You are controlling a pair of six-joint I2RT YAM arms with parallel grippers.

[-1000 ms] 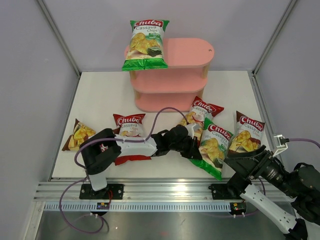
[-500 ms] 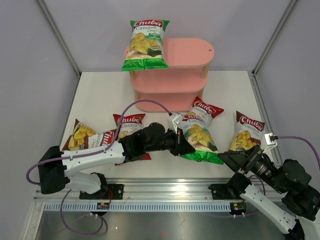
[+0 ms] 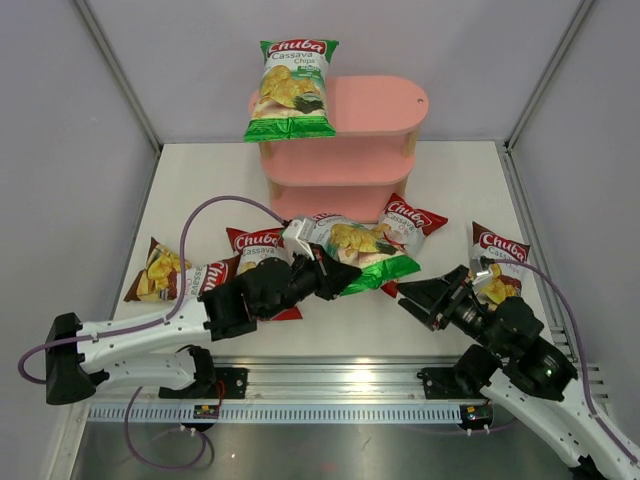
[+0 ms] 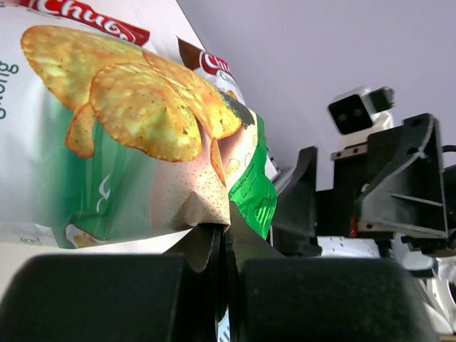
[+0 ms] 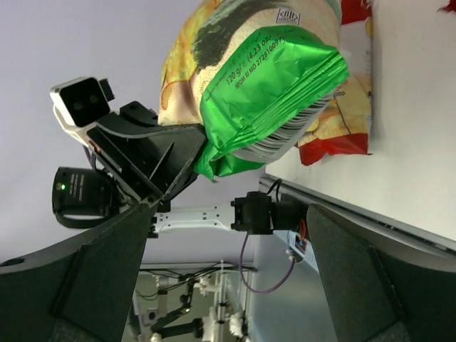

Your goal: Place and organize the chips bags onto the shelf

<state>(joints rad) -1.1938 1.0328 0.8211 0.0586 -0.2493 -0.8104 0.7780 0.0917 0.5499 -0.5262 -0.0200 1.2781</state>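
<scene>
Green chips bag [image 3: 352, 243]: pinched by one edge between the closed fingers of left gripper [image 3: 338, 274], raised off the table [image 3: 200, 190] just in front of pink shelf [image 3: 385, 105]. Second green bag [image 3: 292, 88] lying on top tier. Right gripper [image 3: 414, 296] spread wide, empty, near the held bag.

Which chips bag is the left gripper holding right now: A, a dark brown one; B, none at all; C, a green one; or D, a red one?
C: the left gripper is shut on the edge of the green bag, as the left wrist view shows close up.
</scene>
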